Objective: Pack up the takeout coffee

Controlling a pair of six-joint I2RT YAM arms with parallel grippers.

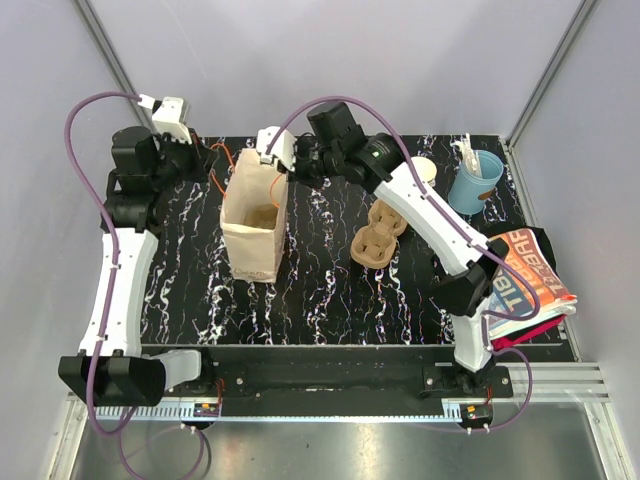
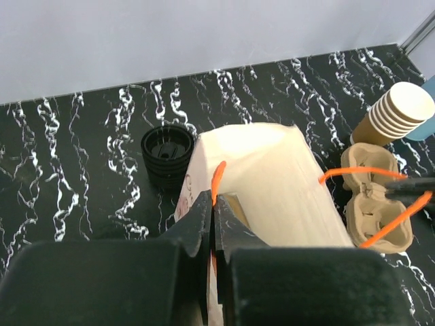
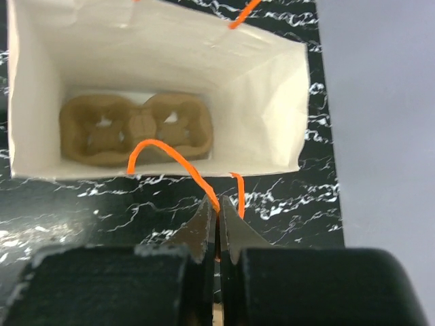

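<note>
A white paper bag (image 1: pixel 250 245) stands open left of the table's middle, with a brown cardboard cup carrier (image 3: pixel 136 129) lying flat on its bottom. My left gripper (image 2: pixel 214 204) is shut on the bag's orange handle (image 2: pixel 218 178) on the left side. My right gripper (image 3: pixel 218 207) is shut on the other orange handle (image 3: pixel 170 155) on the right side. In the top view both grippers, left (image 1: pixel 214 160) and right (image 1: pixel 285 165), are at the bag's far rim. No single tan cup with a black lid shows in any view.
A stack of black lids (image 2: pixel 166 155) sits beside the bag. More cardboard carriers (image 1: pixel 378 235) lie right of the bag. A stack of nested tan cups (image 1: pixel 425 170) and a light blue cup (image 1: pixel 475 182) stand at the back right. A magazine (image 1: pixel 525 280) lies at the right edge.
</note>
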